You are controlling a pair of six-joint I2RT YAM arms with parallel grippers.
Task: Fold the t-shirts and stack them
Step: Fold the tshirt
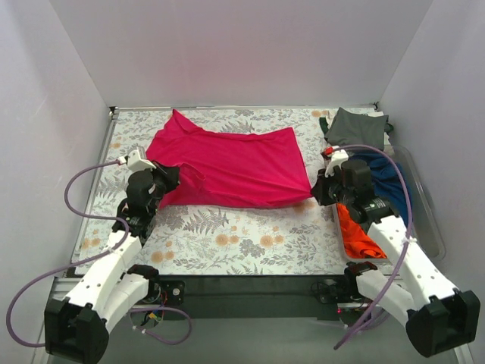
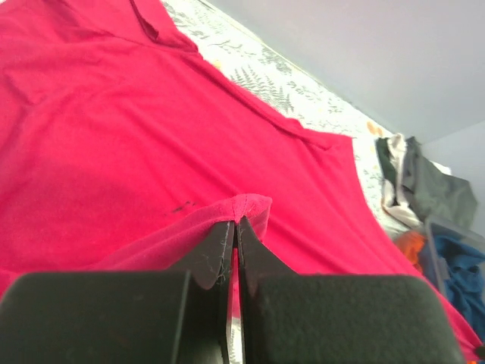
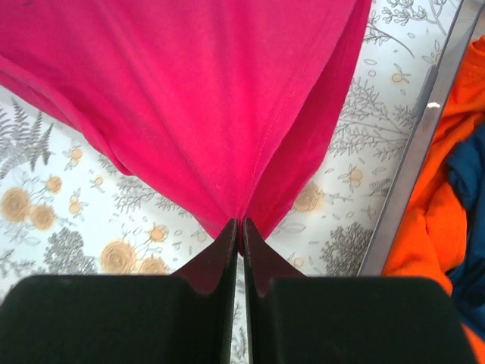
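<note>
Magenta t-shirt [image 1: 227, 167] lies spread mid-frame on the desk [image 1: 227, 243], long axis left to right. Its body runs toward the top of frame from both claws. Left claw [image 2: 235, 227] is closed, pinching a raised fold at the lower-left edge. Right claw [image 3: 237, 226] is fully closed on the lower-right corner, cloth fanning out from the tips. Each arm has its own near end. Fabric drawn between them, a few diagonal wrinkles, upper-left corner peaked. Grey-green tee [image 1: 356, 125], navy tee [image 1: 390, 180] and orange tee [image 1: 353, 232] sit heaped at the right edge, unfolded.
</note>
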